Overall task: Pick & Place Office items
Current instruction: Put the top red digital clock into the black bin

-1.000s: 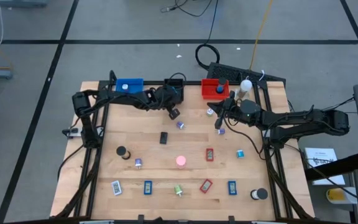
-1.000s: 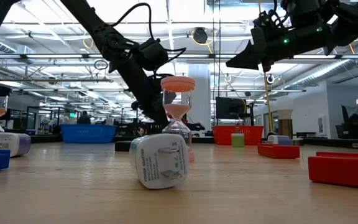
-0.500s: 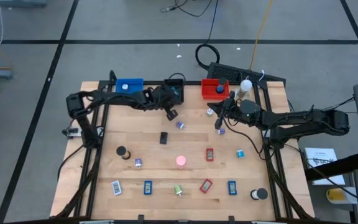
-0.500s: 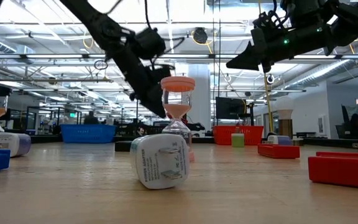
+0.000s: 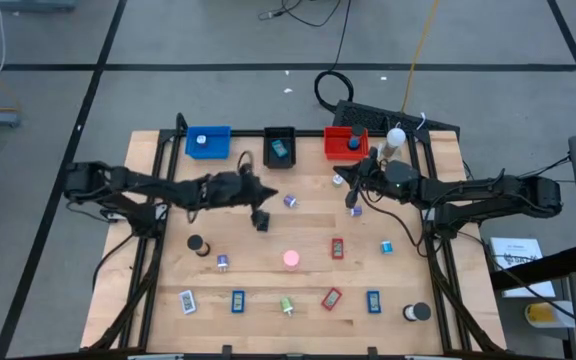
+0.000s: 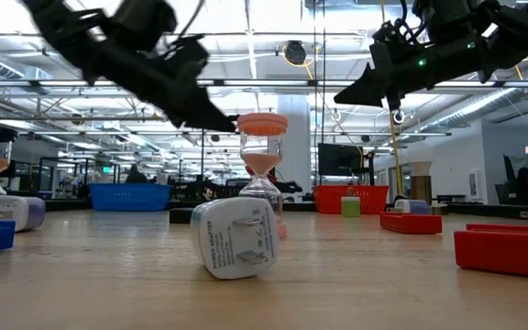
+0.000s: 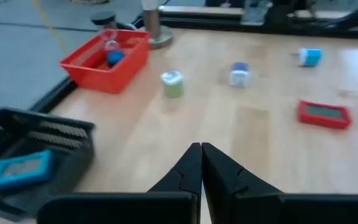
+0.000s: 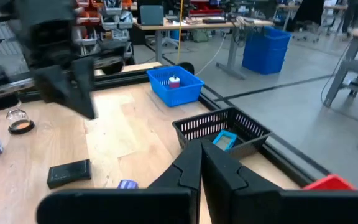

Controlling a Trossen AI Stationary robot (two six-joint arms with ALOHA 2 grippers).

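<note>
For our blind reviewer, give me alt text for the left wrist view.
The left end effector, shut and empty, hovers over the wooden table. Ahead: a black tray holding a teal item, and a red tray.

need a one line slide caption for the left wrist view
Shut left gripper above the wooden table, facing a red tray and a black basket holding a teal item.

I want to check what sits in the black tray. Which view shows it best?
The left wrist view: the teal item lies flat in the black tray. The high view shows it tiny; the right wrist view shows it partly behind the wall; the low view doesn't show it.
</note>
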